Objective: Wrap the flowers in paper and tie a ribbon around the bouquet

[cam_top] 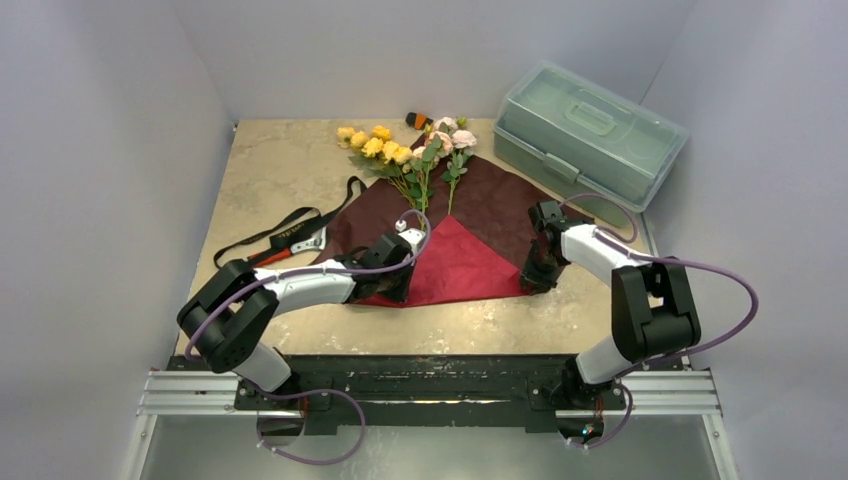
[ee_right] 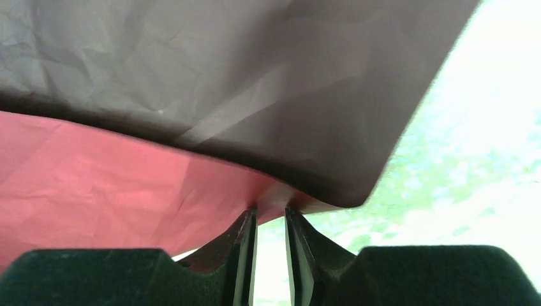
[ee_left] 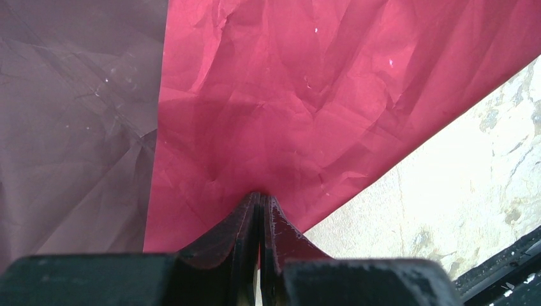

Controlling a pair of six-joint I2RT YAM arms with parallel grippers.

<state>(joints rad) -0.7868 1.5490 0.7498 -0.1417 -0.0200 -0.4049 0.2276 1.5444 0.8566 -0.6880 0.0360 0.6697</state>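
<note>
- Paper is the main thing: a big crinkly dark red sheet of thin wrapping paper (cam_top: 490,200) lies spread in the middle of the beige stone-look table (cam_top: 270,170).
- Long green-stemmed fake flowers with yellow and pink blooms (cam_top: 405,150) lie on the sheet. Their heads stick out at 12 o'clock and their stems point to 6 o'clock, so the paper can close around the stems.
- The left claw (cam_top: 398,278) sits at the sheet's 7 o'clock edge. In its own camera the left claw (ee_left: 260,197) is pressed tight together, and it looks like it is pinching the thin paper. A brighter red flap lies folded over there, I think to start the wrap.
- The right claw (cam_top: 535,282) is at the sheet's 4 o'clock edge. Up close, the right claw (ee_right: 269,210) has its jaws a little way apart, with a lifted paper edge right at the tips. I cannot tell if it is really nipping it.
- The long thin floppy black ribbon (cam_top: 300,217) waits on the table at 9 o'clock, not used yet. I think it comes last.
- A clear plastic box with a lid (cam_top: 590,130) sits at 2 o'clock, out of the way.
- The paper is thin, so a hard pull could rip it.
</note>
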